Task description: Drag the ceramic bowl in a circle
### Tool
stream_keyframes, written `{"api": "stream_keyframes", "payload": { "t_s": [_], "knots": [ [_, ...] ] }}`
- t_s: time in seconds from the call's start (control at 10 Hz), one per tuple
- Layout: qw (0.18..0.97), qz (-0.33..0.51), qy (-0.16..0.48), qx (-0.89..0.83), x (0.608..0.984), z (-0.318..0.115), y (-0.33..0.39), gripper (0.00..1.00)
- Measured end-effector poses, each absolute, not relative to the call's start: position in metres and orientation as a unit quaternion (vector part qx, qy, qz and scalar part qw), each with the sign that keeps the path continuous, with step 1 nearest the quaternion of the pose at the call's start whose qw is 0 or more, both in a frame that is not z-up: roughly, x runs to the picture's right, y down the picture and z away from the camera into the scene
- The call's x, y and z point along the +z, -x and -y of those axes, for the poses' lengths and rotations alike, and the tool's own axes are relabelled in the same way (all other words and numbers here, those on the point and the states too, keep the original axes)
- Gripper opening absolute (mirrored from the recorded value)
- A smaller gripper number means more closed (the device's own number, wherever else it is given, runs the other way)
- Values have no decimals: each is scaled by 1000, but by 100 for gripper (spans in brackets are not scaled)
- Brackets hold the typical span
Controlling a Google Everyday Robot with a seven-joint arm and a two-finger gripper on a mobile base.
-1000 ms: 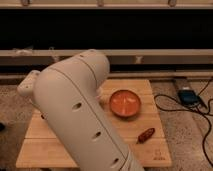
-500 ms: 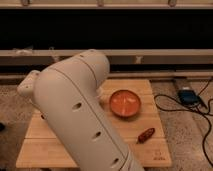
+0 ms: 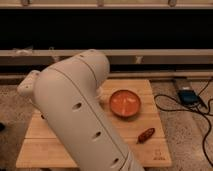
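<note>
Nothing has shifted since the earlier frames: bowl, arm and clutter all sit where they were. The round, shallow, glossy orange-red ceramic bowl (image 3: pixel 125 103) with its darker rim rests upright on the right half of the pale wooden slatted table (image 3: pixel 150 150), towards the far edge. Nothing touches it. Nearer the camera and a little to the right, apart from the bowl, a small reddish-brown elongated object (image 3: pixel 146 135) lies on the wood. The robot's bulky white arm (image 3: pixel 75 115), dotted with dark holes, fills the left and centre foreground, just left of the bowl. The gripper is out of sight, with its fingers closed. Right of the table, a dark boxy device (image 3: pixel 187 95) and black cables (image 3: pixel 202 112) lie on the speckled floor (image 3: pixel 190 145).
</note>
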State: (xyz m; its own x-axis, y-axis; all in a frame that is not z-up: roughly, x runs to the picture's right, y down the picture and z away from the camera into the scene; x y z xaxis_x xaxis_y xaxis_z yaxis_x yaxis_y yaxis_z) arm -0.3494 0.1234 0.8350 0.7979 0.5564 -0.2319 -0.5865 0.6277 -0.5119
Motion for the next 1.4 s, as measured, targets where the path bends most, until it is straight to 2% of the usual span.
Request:
{"api": "stream_keyframes", "payload": {
  "t_s": [1.4],
  "knots": [
    [902, -24, 298, 311, 835, -118, 352, 2]
  ]
}}
